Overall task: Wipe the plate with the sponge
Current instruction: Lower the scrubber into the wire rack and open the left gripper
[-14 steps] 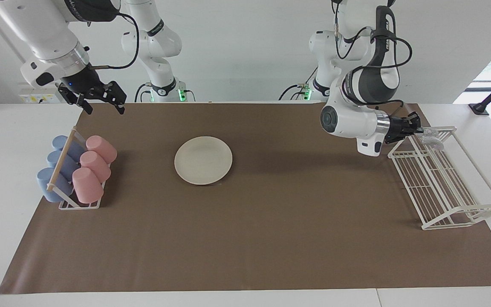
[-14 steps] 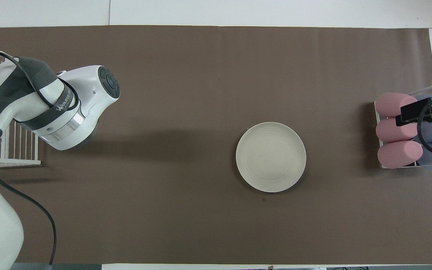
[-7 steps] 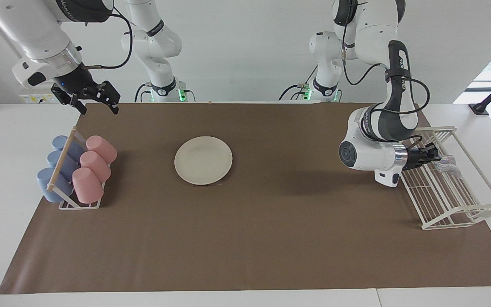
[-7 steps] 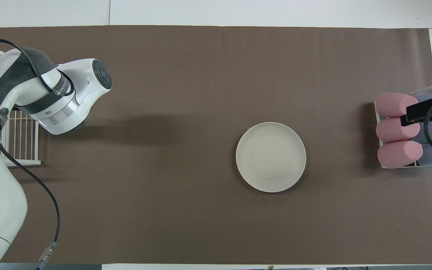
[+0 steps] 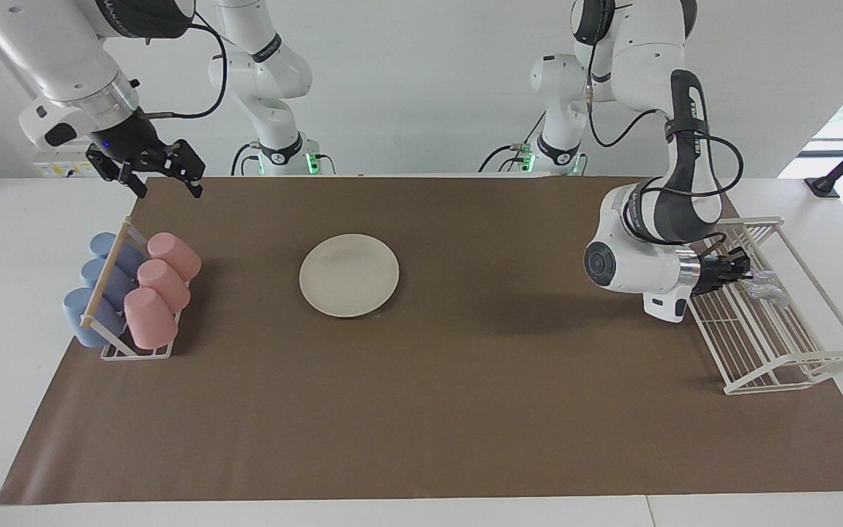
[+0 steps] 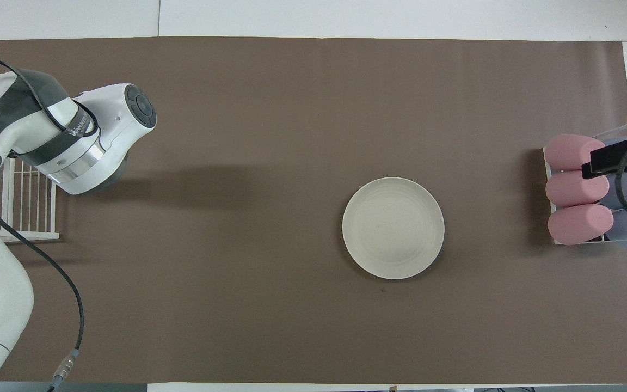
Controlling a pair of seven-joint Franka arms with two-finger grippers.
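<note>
At right of frame your left gripper (image 5: 747,272) had pinched shut on the soft, light sponge (image 5: 764,284) over the rack (image 5: 795,366); the plate (image 5: 349,275) lay centre, right gripper (image 5: 167,180) open upper left.

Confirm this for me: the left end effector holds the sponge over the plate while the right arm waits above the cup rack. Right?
Not quite. The left end effector holds the sponge over the white wire rack, not over the plate, as the facing view shows. The right end effector does wait above the cup rack.
</note>
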